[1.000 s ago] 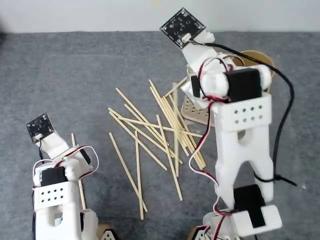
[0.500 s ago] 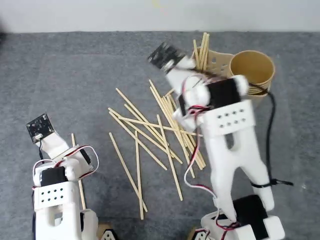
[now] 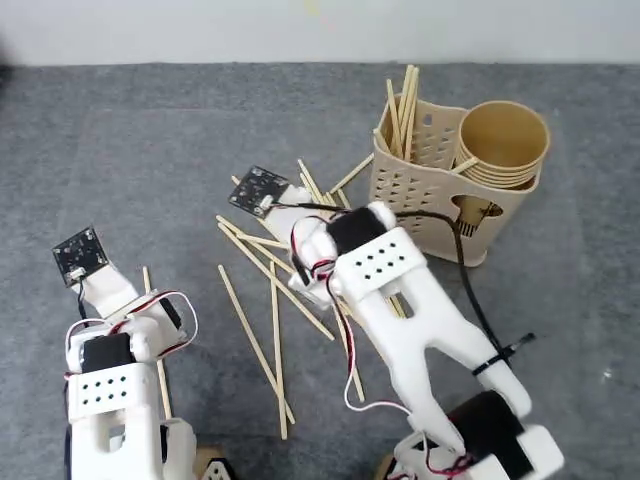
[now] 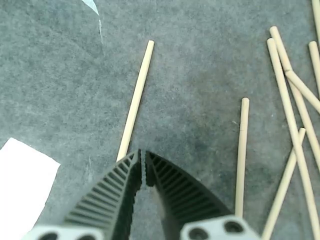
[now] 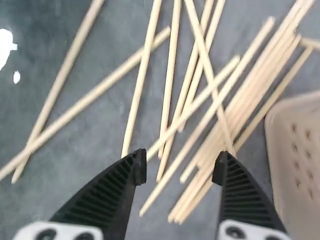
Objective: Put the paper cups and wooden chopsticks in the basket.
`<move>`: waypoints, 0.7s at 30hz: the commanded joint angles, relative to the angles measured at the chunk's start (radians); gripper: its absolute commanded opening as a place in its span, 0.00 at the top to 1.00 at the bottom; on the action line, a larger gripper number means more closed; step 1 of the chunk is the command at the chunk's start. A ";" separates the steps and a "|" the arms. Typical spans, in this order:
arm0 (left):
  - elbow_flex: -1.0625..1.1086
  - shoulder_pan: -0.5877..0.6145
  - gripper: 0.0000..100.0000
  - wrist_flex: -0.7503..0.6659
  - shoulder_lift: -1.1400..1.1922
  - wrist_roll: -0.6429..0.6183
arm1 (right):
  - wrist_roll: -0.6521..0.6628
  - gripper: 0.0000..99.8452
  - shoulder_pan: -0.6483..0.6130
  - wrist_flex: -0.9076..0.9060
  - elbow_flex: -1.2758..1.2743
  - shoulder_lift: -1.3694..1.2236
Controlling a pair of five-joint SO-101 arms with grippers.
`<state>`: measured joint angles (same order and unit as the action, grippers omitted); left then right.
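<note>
Many wooden chopsticks (image 3: 300, 265) lie scattered mid-table. My right gripper (image 5: 181, 165) hangs open just above this pile, with several sticks (image 5: 197, 107) between and beyond its fingers, none held. The beige basket (image 3: 425, 205) stands at the back right with a few chopsticks (image 3: 403, 100) upright in one compartment and stacked paper cups (image 3: 503, 140) in the other. My left gripper (image 4: 141, 156) is shut and empty at the front left. A single chopstick (image 4: 136, 97) lies on the mat just past its tips.
Grey mat (image 3: 150, 150) covers the table, with free room at the back left. The basket's corner (image 5: 297, 150) lies close beside my right gripper. A white patch (image 4: 22, 175) lies near my left gripper.
My right arm swung from over the basket back to the left, down over the chopstick pile. Chopsticks now stand in the basket. The left arm has kept still.
</note>
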<state>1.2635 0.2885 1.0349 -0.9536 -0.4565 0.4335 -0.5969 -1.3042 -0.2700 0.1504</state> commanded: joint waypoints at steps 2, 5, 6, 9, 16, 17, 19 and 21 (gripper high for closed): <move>-0.005 0.006 0.99 -0.017 -0.031 0.009 | -0.012 0.77 -0.015 0.085 0.026 -0.088; -0.005 0.006 0.99 -0.017 -0.031 0.009 | -0.058 0.77 -0.013 0.105 0.081 -0.189; -0.005 0.006 0.99 -0.017 -0.031 0.009 | -0.068 0.77 -0.010 0.107 0.107 -0.225; -0.005 0.006 0.99 -0.015 -0.031 0.009 | -0.074 0.77 -0.002 0.107 0.193 -0.321; -0.005 0.006 0.99 -0.015 -0.031 0.009 | -0.074 0.77 0.065 0.102 0.333 -0.496; -0.005 0.006 0.99 -0.014 -0.031 0.009 | -0.074 0.77 0.070 0.101 0.342 -0.513; -0.005 0.006 0.99 -0.014 -0.031 0.009 | -0.074 0.77 0.081 0.101 0.348 -0.532; -0.005 0.006 0.99 -0.014 -0.031 0.009 | -0.074 0.77 0.088 0.101 0.351 -0.535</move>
<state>1.2635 0.2885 1.0349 -0.9536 -0.4565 0.3675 -0.5324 -1.2091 0.0215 -0.3974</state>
